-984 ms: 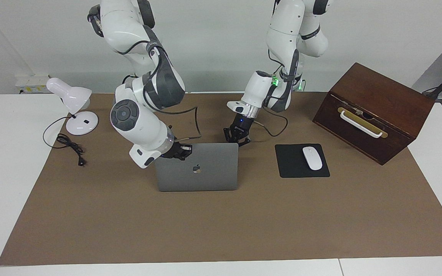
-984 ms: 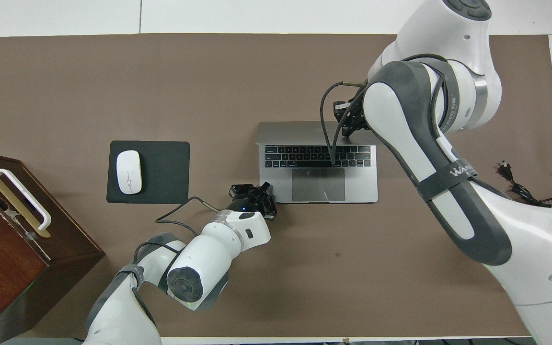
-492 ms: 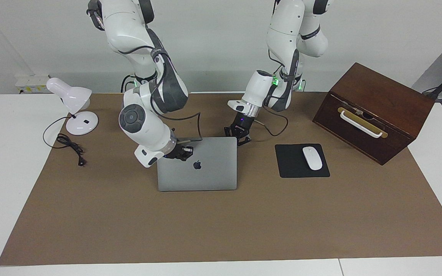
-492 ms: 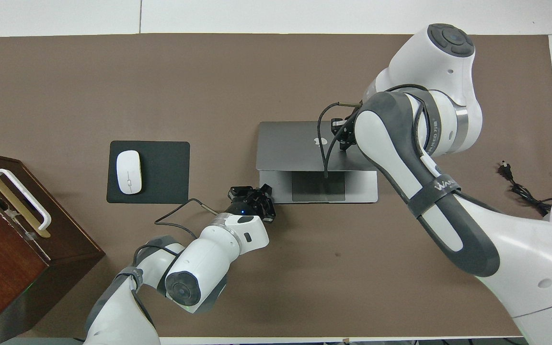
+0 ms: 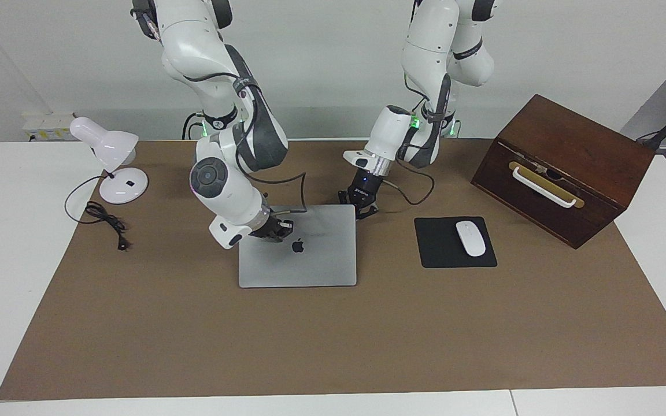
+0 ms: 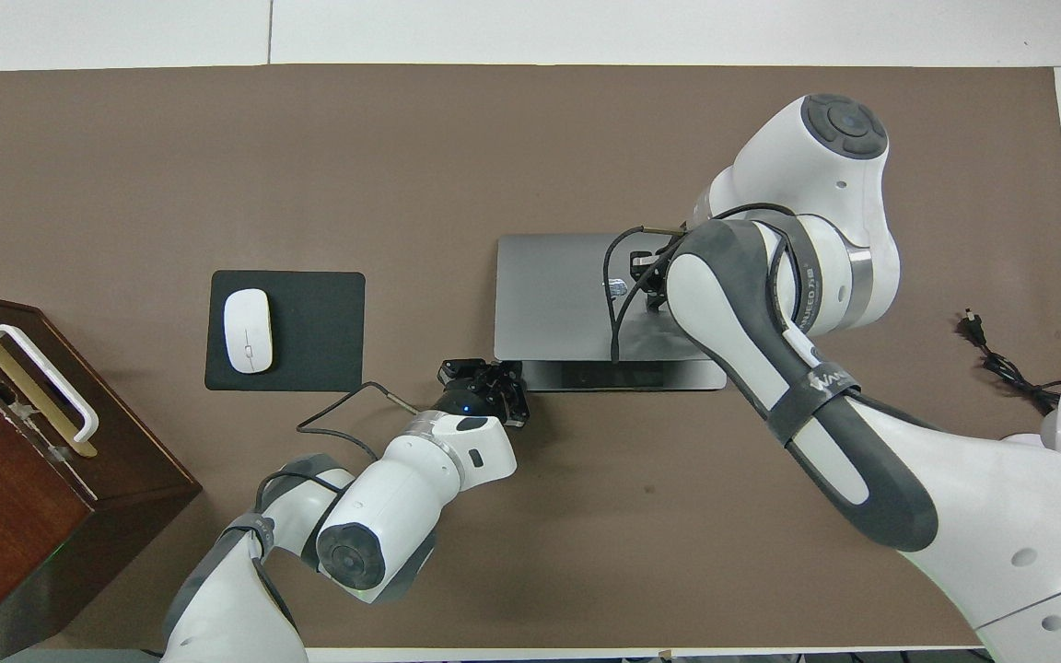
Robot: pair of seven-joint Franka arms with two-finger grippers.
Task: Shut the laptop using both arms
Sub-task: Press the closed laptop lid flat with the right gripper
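Your right gripper (image 5: 275, 231) rests on the lid of the one laptop (image 5: 310, 260), whose lid is nearly flat; your left gripper (image 5: 362, 207) sits at its near corner. You cannot tell either gripper's spread. One mouse (image 5: 470, 238) lies toward the left arm's end.

Facing view: high, across the table (image 5: 15, 242), looking at the robots. Overhead view: steeply down from their end. Shared: the whole table (image 6: 125, 147).
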